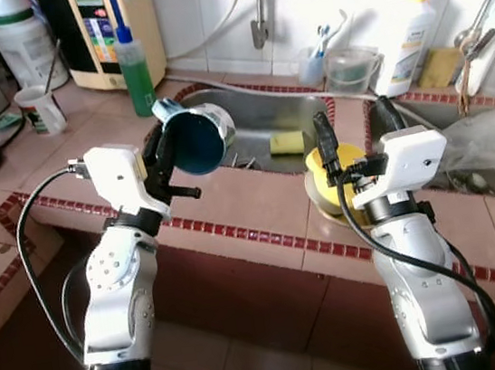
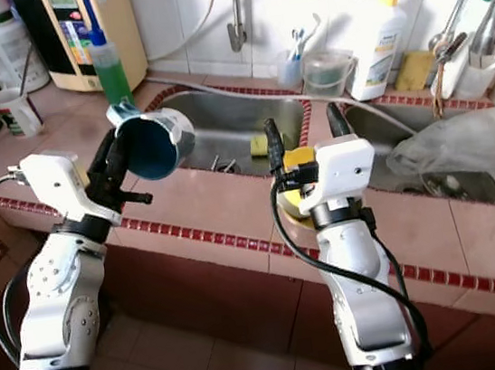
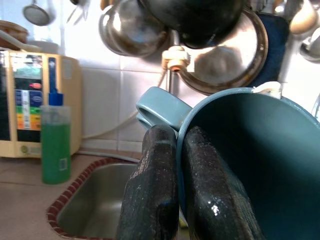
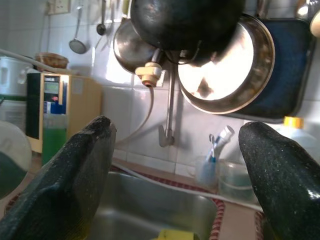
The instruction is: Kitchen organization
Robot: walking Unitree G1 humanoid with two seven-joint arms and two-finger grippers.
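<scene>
Mug held at left sink edge

Left gripper (image 1: 163,150) is clamped on the rim of a teal mug (image 1: 197,137): one finger inside the mug, one outside, next to the handle. Mug is lifted off the counter (image 1: 250,207), tipped on its side with the mouth facing the near side, hanging over the near left corner of the sink (image 1: 261,115). Inside of mug looks empty in the left wrist view.

Right gripper (image 1: 354,125) is spread wide, grasping nothing, fingers pointing to the far wall. It hovers over the tiled strip between the sink and a second basin on the right. A yellow dish (image 1: 331,183) sits on the counter edge just under and behind this wrist.

Yellow sponge (image 1: 286,142) lies in the sink, right of the mug. Green soap bottle (image 1: 134,72) stands on the counter, far left of the sink. White cup (image 1: 39,109) stands further left. Pans (image 4: 220,70) hang on the wall above the tap.
</scene>
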